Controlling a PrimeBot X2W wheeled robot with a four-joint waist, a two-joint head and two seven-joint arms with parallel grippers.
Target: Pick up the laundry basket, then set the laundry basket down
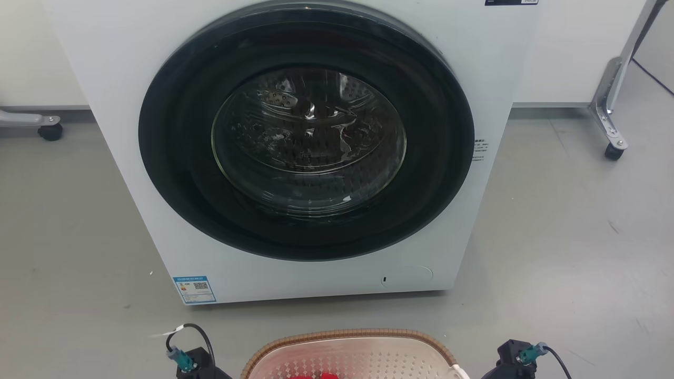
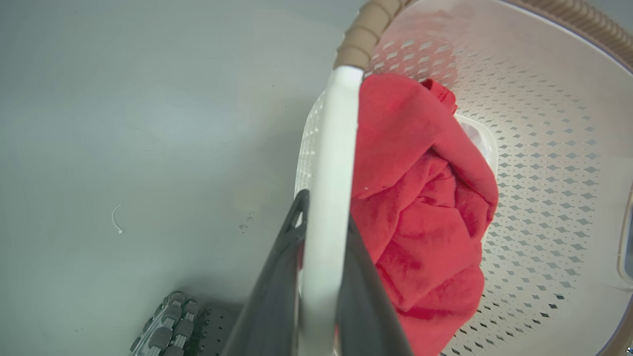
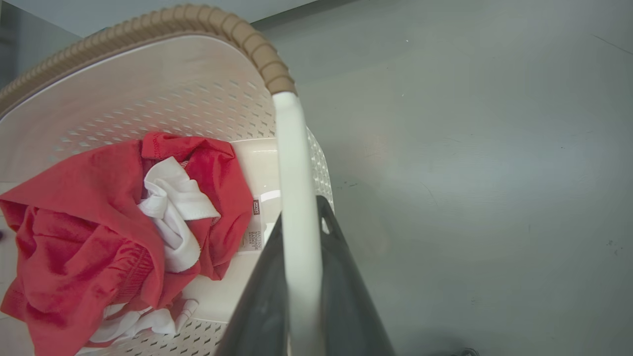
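Observation:
The laundry basket (image 1: 358,352), cream-white with perforated sides and a brown woven-look rim, sits at the bottom middle of the head view, in front of the washing machine. Red clothes (image 2: 420,207) and a white garment (image 3: 173,212) lie inside it. My left gripper (image 2: 324,212) is shut on the basket's white side handle (image 2: 336,128), one dark finger on each side of it. My right gripper (image 3: 301,212) is likewise shut on the other white handle (image 3: 292,148). Whether the basket touches the floor, I cannot tell.
A white front-loading washing machine (image 1: 310,142) with its round dark door shut stands close ahead. Grey floor (image 1: 568,237) lies on both sides of it. A wheeled metal frame leg (image 1: 611,121) stands at the right, a caster (image 1: 50,129) at the far left.

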